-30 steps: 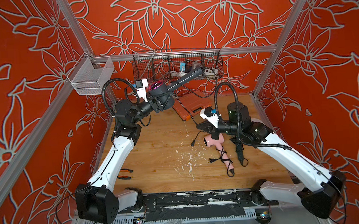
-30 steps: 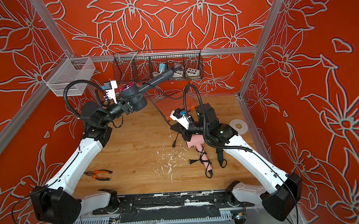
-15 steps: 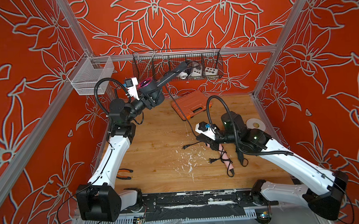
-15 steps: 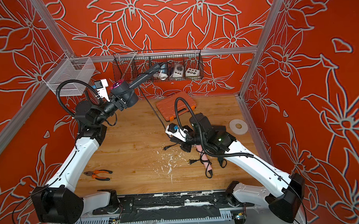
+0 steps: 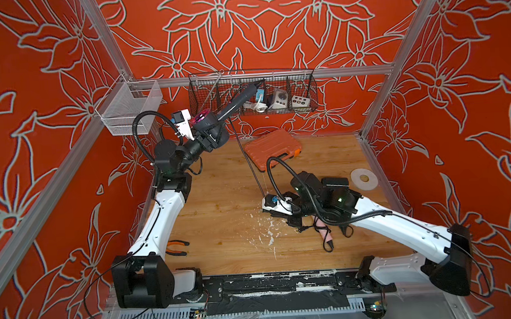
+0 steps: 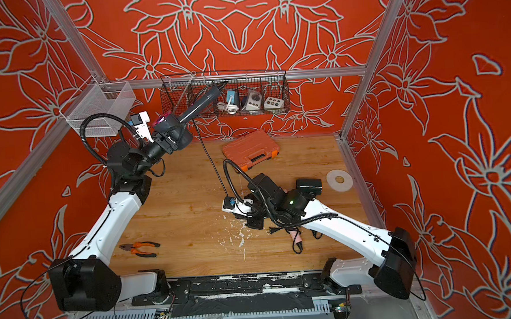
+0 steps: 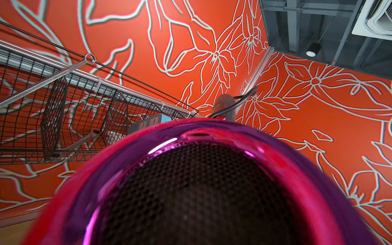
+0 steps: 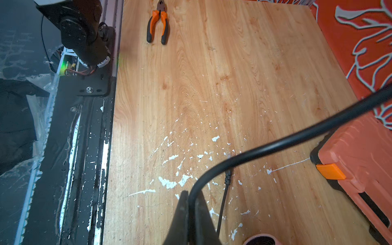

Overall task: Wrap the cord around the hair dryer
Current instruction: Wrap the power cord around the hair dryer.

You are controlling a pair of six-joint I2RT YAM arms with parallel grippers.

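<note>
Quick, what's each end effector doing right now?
Left end effector: closed on the hair dryer, held up in the air.
Right end effector: closed, pinching the cord.

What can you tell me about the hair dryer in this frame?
The hair dryer has a dark grey barrel, a glossy magenta rear ring around a black mesh grille, and a long grey handle. The left gripper holds it by the barrel, off the table, handle slanting up toward the wire basket. Its black cord leaves the handle end and runs down to the shut right gripper.
</note>
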